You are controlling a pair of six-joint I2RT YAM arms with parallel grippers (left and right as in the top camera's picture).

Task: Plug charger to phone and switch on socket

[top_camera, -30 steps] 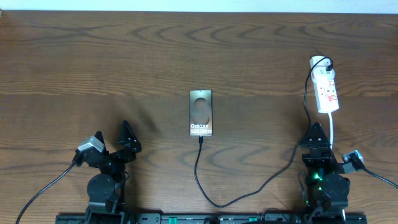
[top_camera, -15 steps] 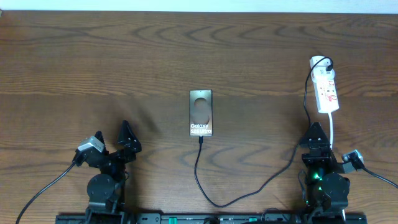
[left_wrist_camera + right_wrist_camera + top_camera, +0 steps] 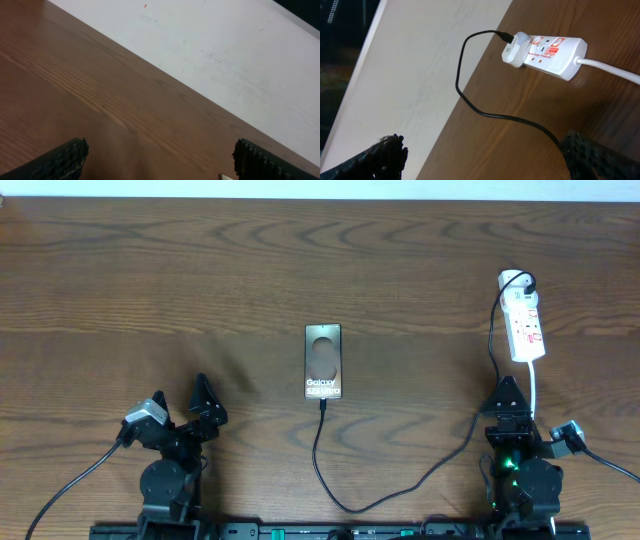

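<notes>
Two grippers stood at the near edge of the tabletop [image 3: 150, 270], and both were empty. The left gripper [image 3: 205, 402], toward the near left corner, had its jaws spread wide, and its wrist view showed only bare wood between them. The right gripper [image 3: 507, 395], toward the near right corner, was likewise fully open and held nothing.

The phone [image 3: 323, 362] lay flat at the middle of the tabletop with its lettering toward the near edge, well apart from both grippers.

The charger cable [image 3: 318, 460] met the near short end of the phone. From there it ran toward the near edge, curved right, passed just beside the right gripper and rose to a white plug [image 3: 514, 281]. Whether the tip was fully seated in the phone could not be told.

The power strip [image 3: 526, 328] lay near the right edge, lengthwise toward the far edge. The white plug sat in its far end. Its white cord [image 3: 535, 385] left the near end and ran toward the right gripper. Red marks showed on its face, but the switch position could not be made out.
</notes>
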